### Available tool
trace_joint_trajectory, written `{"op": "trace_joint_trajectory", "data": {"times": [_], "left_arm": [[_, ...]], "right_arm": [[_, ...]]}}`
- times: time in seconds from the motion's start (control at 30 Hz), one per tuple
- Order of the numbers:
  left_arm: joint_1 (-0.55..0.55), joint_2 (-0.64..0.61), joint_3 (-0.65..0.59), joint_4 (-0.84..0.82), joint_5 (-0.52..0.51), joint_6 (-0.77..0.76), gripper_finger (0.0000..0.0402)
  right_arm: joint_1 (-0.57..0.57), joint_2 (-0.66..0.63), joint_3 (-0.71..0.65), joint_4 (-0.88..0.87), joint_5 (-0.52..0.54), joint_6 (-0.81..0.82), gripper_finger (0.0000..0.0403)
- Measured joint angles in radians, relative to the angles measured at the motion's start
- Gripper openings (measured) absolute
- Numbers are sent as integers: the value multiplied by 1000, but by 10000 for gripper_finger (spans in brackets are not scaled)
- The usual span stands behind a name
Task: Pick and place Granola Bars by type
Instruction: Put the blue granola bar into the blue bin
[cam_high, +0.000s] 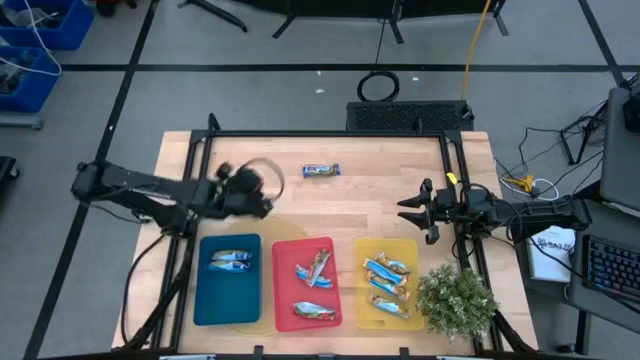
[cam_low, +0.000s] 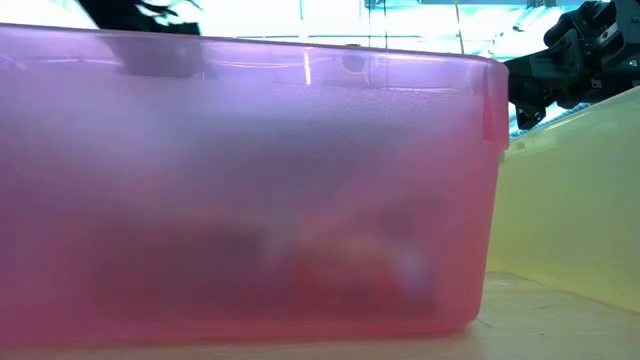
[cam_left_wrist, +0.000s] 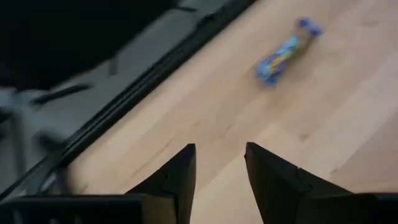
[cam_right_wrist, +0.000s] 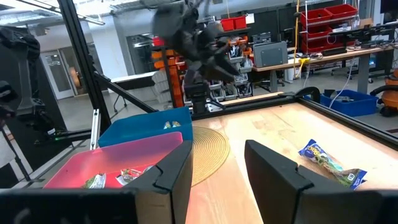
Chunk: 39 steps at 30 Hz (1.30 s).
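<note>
One blue granola bar (cam_high: 321, 171) lies flat on the wood near the table's far edge; it also shows in the left wrist view (cam_left_wrist: 287, 51) and the right wrist view (cam_right_wrist: 329, 163). Other bars lie in the blue tray (cam_high: 228, 280), the red tray (cam_high: 306, 285) and the yellow tray (cam_high: 388, 283). My left gripper (cam_high: 262, 197) hangs open and empty above the table, to the left of the loose bar; its fingers (cam_left_wrist: 219, 174) point toward it. My right gripper (cam_high: 412, 210) waits open at the table's right side, above the yellow tray's far end.
A round woven mat (cam_high: 288, 228) lies under the blue and red trays' far ends. A small green plant (cam_high: 455, 300) stands at the near right corner. A black frame (cam_high: 330, 134) borders the far edge. In the low view the red tray's wall (cam_low: 240, 190) fills the picture.
</note>
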Motion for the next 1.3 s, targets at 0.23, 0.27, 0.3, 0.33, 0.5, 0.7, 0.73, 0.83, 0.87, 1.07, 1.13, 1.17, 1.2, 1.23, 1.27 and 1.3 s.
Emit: {"op": "trace_joint_trajectory", "data": {"times": [0.23,0.27,0.3,0.33,0.5,0.7,0.73,0.83,0.87,1.07,1.13,1.17,1.2,1.23,1.27,1.3], "left_arm": [[440,1,-14,475,510,578,132],[506,4,-14,506,589,589,132],[571,14,-14,537,654,592,132],[628,30,-13,566,719,589,132],[826,153,-14,636,1031,564,131],[856,315,-15,754,1107,522,131],[855,335,-15,776,1115,512,131],[854,379,-15,812,1168,472,131],[854,388,-15,821,1189,457,131],[849,443,-14,827,1211,393,131],[843,463,-14,840,1207,380,131],[838,474,-14,850,1203,373,131],[833,484,-14,857,1202,367,131],[830,495,-14,867,1203,362,131],[825,504,-14,881,1202,356,131],[820,510,-13,889,1202,353,131]], "right_arm": [[0,0,0,0,0,0,137],[0,0,0,0,0,0,137],[0,0,0,0,0,0,137],[0,0,0,0,0,0,137],[0,0,0,0,0,0,137],[0,0,0,0,0,0,137],[0,0,0,0,0,0,137],[0,0,0,0,0,0,137],[0,0,0,0,0,0,137],[0,0,0,0,0,0,137],[0,0,0,0,0,0,137],[0,0,0,0,0,0,137],[0,0,0,0,0,0,137],[0,0,0,0,0,0,137],[0,0,0,0,0,0,137],[0,0,0,0,0,0,137]]}}
